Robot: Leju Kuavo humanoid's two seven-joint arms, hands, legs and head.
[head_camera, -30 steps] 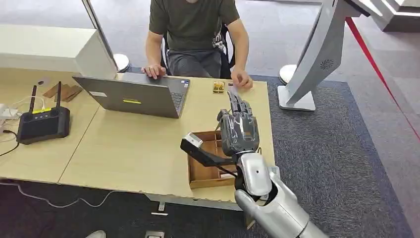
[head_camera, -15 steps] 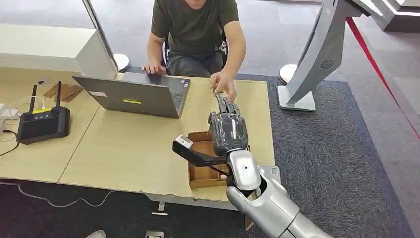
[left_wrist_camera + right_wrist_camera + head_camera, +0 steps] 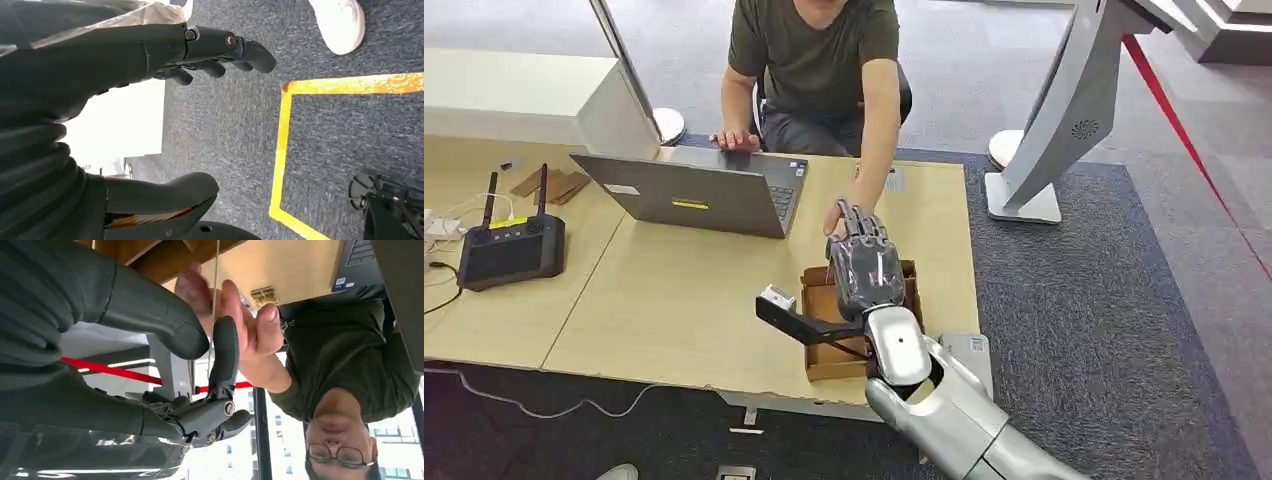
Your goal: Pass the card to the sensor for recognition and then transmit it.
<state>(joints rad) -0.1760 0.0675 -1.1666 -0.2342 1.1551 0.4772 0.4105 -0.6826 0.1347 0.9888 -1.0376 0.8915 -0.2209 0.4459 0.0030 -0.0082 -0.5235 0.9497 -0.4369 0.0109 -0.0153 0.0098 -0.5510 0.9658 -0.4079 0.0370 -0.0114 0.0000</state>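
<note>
Two broad surfaces fill the head view: a dark grey carpet (image 3: 1114,330) and, on it, a pale wooden bench (image 3: 674,290). A person (image 3: 814,50) in a dark green shirt sits at the far side of the bench, one arm stretched forward over it. To the right of the bench, a tall grey stand (image 3: 1064,110) rises from the carpet.

An open grey laptop (image 3: 689,195) sits in front of the person. A black controller (image 3: 512,248) with two upright antennas lies well to its left. A shallow wooden box (image 3: 824,350) with dividers sits near the bench's near edge.

The right hand (image 3: 869,275) hovers over that box, back upward, its fingers pointing toward the person. In the right wrist view, the card (image 3: 216,295) appears edge-on as a thin pale line. It is pinched between the robot's thumb and a dark finger (image 3: 225,350). The person's hand (image 3: 245,320) grips the same card from the other side, touching the robot's finger.

The left hand (image 3: 125,55) hangs above the carpet near a yellow tape line (image 3: 282,150). Its fingers are apart from the thumb, and it holds nothing.
</note>
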